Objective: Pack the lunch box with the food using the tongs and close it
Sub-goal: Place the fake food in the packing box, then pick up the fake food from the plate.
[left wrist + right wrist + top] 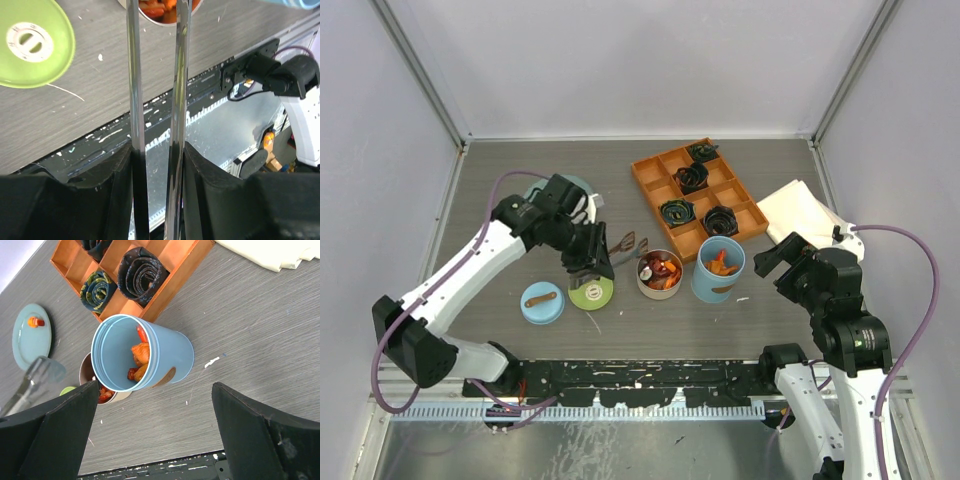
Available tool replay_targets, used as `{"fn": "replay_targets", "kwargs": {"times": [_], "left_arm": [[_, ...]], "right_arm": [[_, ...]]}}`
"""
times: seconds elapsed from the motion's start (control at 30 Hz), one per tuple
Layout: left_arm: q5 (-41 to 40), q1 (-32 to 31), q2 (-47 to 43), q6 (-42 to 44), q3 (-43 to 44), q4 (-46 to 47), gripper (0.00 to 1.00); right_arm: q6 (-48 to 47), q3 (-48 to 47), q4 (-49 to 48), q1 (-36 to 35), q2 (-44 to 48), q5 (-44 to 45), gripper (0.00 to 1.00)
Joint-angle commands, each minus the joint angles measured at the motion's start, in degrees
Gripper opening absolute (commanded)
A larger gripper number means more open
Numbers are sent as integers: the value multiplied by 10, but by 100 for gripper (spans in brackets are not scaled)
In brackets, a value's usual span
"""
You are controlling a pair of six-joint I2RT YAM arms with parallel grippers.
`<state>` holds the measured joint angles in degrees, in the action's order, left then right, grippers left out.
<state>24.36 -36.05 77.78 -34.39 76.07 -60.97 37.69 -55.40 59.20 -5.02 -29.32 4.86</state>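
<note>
My left gripper (589, 264) (157, 150) is shut on the tongs (134, 75). Their two slim metal arms run up between my fingers, and the tips reach over the steel tin (660, 274) (165, 12), which holds red and orange food (662, 267). The green lid (591, 292) (32, 42) lies just left of the tin. The blue lid (542, 302) lies further left. The light-blue cylinder (718, 268) (165, 357) stands open with orange chunks (140, 357) inside. My right gripper (780, 262) (157, 440) hangs open and empty, near the cylinder.
An orange compartment tray (698, 195) (150, 295) of black coils sits behind the cylinder. A white cloth (800, 210) lies at the right. The teal plate (25, 342), mostly behind my left arm, carries one orange chunk (34, 321). A black rail (640, 375) runs along the near edge.
</note>
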Motion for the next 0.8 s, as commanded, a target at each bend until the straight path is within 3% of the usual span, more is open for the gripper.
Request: {"fn": "replay_targets", "kwargs": {"times": [0.0,0.37,0.77], "left_arm": [[-20,59,2,31,43,-5,38],[-11,248,65,23,64,72,39],[5,288,147,-69,57,173,39]], "right_arm": [[1,-16,-9,2,2,10,100],[-3,-21,-15,2,-11,16,100],[-10,-19,-19,2,-21,26,100]]}}
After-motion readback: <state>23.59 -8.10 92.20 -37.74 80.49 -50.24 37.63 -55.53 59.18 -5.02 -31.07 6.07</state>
